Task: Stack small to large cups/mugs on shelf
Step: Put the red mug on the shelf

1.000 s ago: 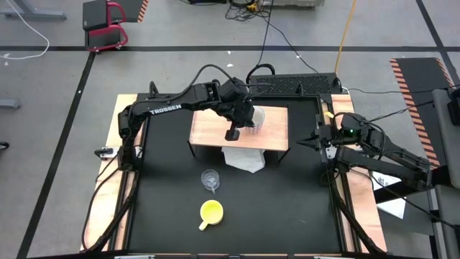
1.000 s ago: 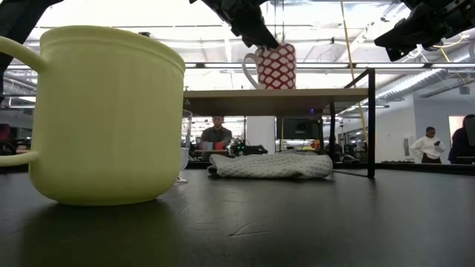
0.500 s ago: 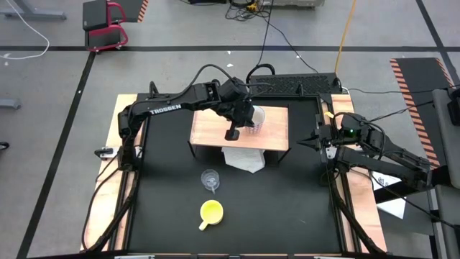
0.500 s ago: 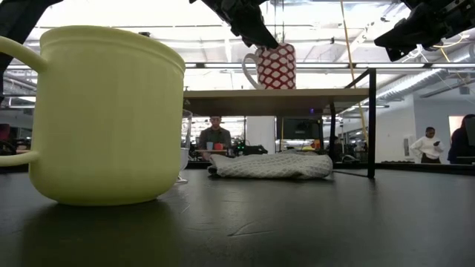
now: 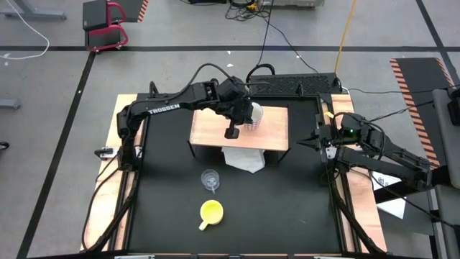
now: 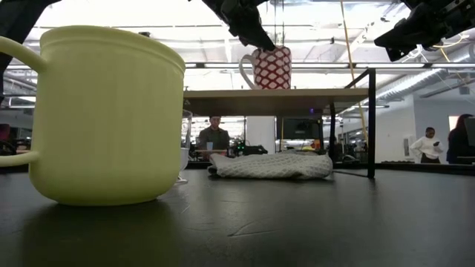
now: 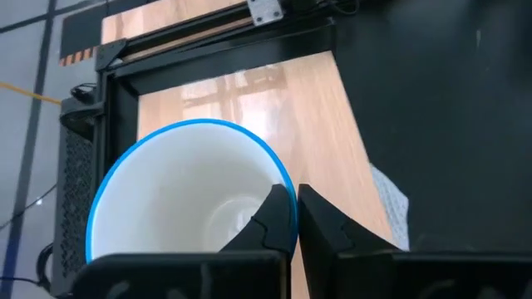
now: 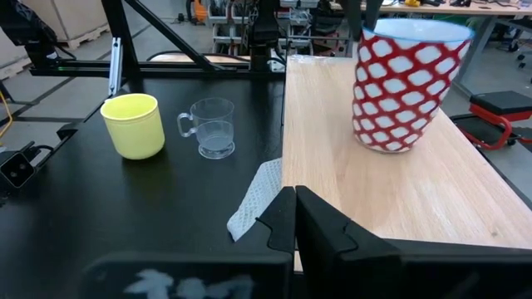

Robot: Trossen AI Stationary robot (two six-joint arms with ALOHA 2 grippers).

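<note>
Red-and-white ceramic, the mug (image 8: 406,87) stands on the shelf (image 5: 208,129), pinched at its blue rim by the left gripper (image 7: 291,218), one finger inside and one outside the wall. It looks stiff, glazed and probably slick, fairly heavy for its size and breakable if dropped; rim or handle seems the sound place to hold it. In front of the shelf on the table lie a white cloth (image 5: 243,159), partly under the shelf, then the glass cup (image 5: 209,178) and the yellow mug (image 5: 210,211), farthest from the shelf. The glass looks light and fragile. Nothing blocks either cup. The right gripper (image 8: 289,218) waits to the right of the shelf, fingers closed on nothing.
</note>
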